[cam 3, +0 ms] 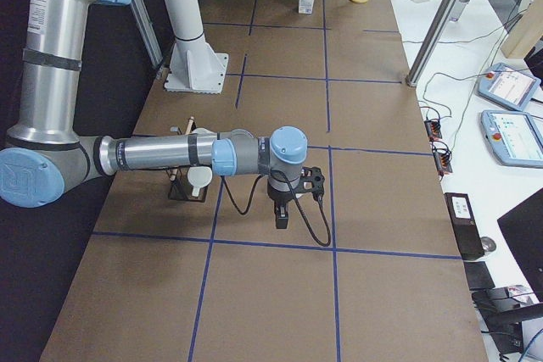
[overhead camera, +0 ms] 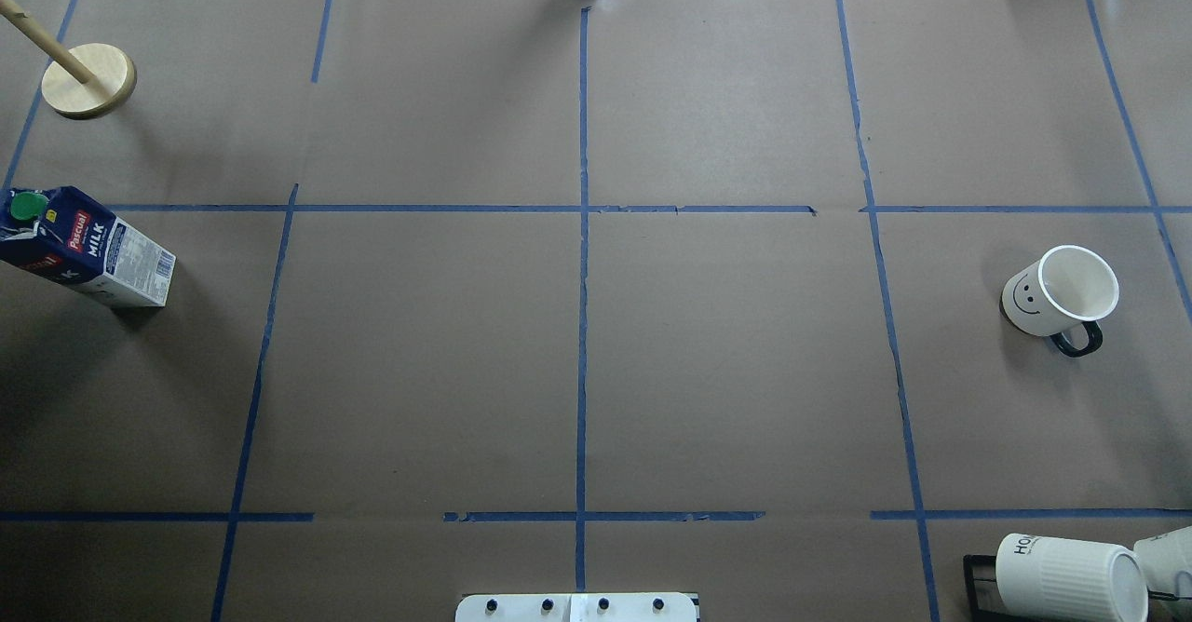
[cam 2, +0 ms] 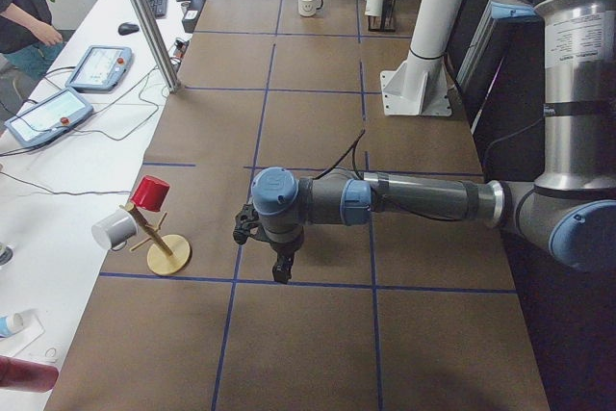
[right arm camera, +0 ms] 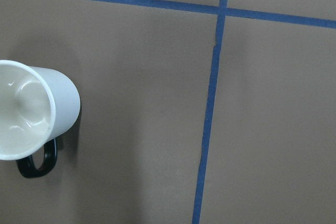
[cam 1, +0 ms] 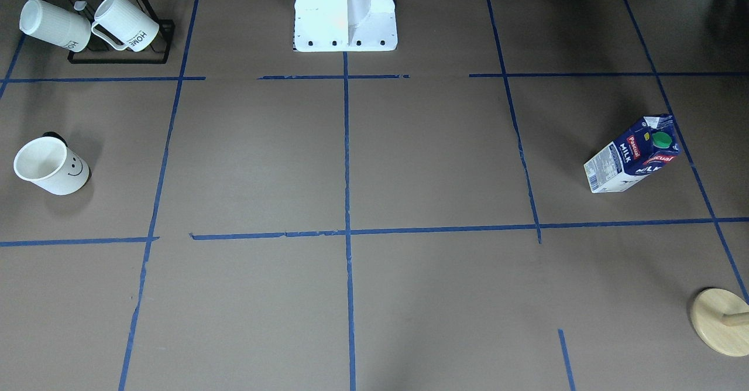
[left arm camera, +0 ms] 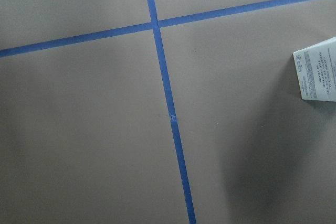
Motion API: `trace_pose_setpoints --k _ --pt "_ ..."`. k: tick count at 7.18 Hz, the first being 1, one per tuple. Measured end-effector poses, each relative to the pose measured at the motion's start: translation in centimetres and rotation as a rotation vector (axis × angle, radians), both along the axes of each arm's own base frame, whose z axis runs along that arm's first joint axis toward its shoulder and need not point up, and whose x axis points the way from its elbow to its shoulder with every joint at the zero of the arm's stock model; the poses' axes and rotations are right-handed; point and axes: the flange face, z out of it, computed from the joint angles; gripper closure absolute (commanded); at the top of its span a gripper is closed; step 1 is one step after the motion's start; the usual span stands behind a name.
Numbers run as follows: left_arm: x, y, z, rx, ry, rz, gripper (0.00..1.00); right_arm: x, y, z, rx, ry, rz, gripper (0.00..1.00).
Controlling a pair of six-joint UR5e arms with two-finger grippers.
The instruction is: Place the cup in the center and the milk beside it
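Across the counter (cam 1: 263, 163) from the robot, we see the cup (cam 1: 51, 165) upright near the right edge, its smiley turned toward the counter's middle. The milk (cam 1: 632, 155) is near the left edge. The center (cam 1: 347, 232), a crossing of blue tape lines, lies between them and well apart from both. A rack (cam 1: 120, 57) with two ribbed mugs (cam 1: 126, 25) sits in the right corner on the robot's side. A wooden stand (cam 1: 717, 321) is in the far left corner.

From overhead, we find the cup's black handle turned toward the robot's edge and the milk's green cap toward the left edge.

From the left end, the left arm (cam 2: 404, 201) reaches out over the counter with its jaws pointing down. We cannot tell how wide they are. The milk is hidden here.

From the right end, the right arm (cam 3: 170, 154) reaches out likewise, jaws down, and again we cannot tell their width. The milk stands upright at the far end.

The left wrist view shows only a corner of the milk at its right border, beside a tape crossing. No jaws show.

The right wrist view shows the cup's rim and handle at its left border, with no jaws in sight.
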Motion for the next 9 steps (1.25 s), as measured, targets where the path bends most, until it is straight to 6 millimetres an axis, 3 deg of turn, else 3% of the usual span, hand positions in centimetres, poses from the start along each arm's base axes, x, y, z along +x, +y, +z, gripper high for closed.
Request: trace_pose_setpoints --k 3,6,9 --pt "0.0 0.0 0.0 -0.002 0.000 0.000 0.00 -0.1 -0.2 -0.5 0.012 -0.002 -0.001 0.00" --pt "0.1 0.0 0.1 -0.005 0.001 0.001 0.00 -1.2 -2.3 -3.3 0.123 -0.023 -0.001 0.00" --pt "0.1 0.1 0.3 -0.008 0.002 0.000 0.00 -6.7 -3.3 -2.5 0.154 -0.086 0.078 0.01"
